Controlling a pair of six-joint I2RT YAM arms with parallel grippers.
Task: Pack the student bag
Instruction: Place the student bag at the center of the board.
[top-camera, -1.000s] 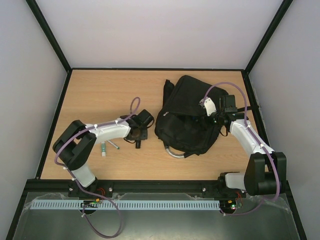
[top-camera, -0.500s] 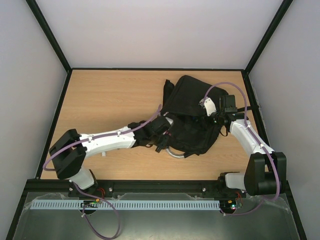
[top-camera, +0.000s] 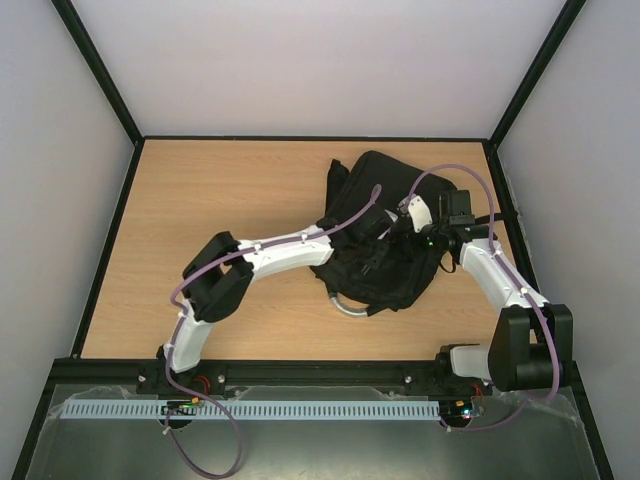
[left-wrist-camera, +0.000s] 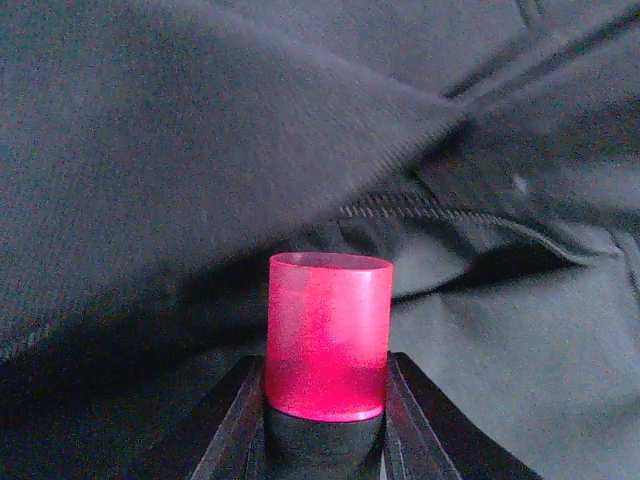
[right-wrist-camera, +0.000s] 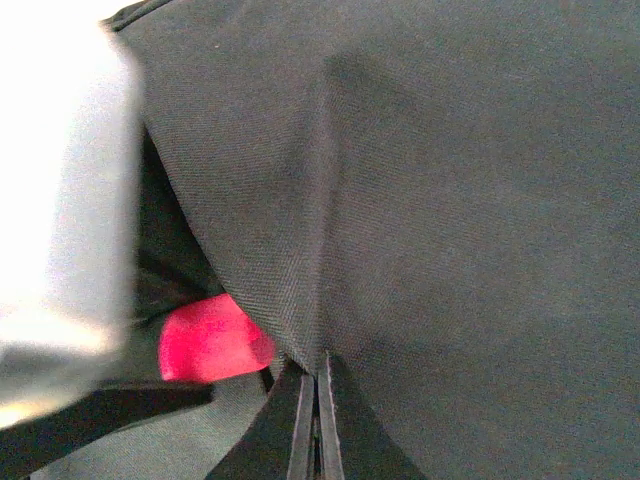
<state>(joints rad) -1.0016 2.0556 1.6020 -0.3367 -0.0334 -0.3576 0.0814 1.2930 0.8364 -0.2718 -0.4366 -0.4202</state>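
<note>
Pale wooden table (top-camera: 220, 190) fills the middle of the top view. Nearest, at lower centre, a silvery loop handle (top-camera: 345, 306) curls out from the student bag (top-camera: 375, 185), a large black heap of soft fabric at centre right. The left gripper (top-camera: 374, 252) hangs over the bag's middle, clamped on a translucent pink cylinder (left-wrist-camera: 328, 335) near a zipper line. Further up and to the right, the right gripper (top-camera: 403, 224) pinches a fold of the bag's cloth, jaws closed.

The student bag (top-camera: 360, 175) is black, the small cylinder (left-wrist-camera: 328, 335) a seemingly translucent pinkish red.
</note>
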